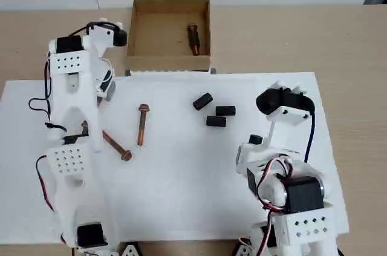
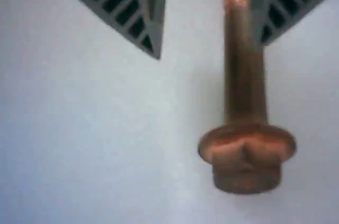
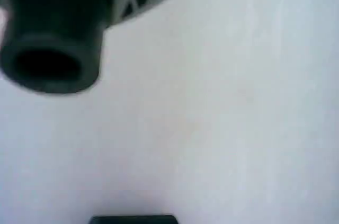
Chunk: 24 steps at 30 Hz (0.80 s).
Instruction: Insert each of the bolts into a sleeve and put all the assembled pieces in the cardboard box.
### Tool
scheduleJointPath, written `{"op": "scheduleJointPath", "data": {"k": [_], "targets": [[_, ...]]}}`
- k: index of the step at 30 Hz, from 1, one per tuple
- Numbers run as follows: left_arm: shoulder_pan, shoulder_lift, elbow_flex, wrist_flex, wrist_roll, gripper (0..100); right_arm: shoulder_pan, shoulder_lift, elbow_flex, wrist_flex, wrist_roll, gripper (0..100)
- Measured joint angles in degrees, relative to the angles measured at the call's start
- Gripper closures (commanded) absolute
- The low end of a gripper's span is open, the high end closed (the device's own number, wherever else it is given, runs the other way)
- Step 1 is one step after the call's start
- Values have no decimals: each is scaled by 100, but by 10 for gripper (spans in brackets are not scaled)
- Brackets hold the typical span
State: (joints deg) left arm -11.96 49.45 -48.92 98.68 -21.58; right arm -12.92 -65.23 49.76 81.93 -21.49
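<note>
Bolt is lying lengthwise between the jaws of the open left gripper, head pointing away; the right gripper is clamping a sleeve, well apart rightward.

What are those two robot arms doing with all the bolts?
They are fitting bolts into little black tubes and putting the finished pieces in the cardboard box. One finished piece lies in the box. The left gripper is open around a bolt lying on the white paper. The right gripper holds a black tube. Two other bolts and three more tubes wait on the paper.
</note>
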Motion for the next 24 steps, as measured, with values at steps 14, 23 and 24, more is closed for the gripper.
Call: {"op": "scheduleJointPath", "data": {"k": [14, 23, 24], "targets": [[44, 1064, -1178, 79, -26, 995, 0, 0, 167, 0, 0, 996], [44, 914, -1196, 88, -26, 995, -9, 0, 167, 0, 0, 996], [44, 853, -1196, 79, -26, 995, -9, 0, 167, 0, 0, 996]]}}
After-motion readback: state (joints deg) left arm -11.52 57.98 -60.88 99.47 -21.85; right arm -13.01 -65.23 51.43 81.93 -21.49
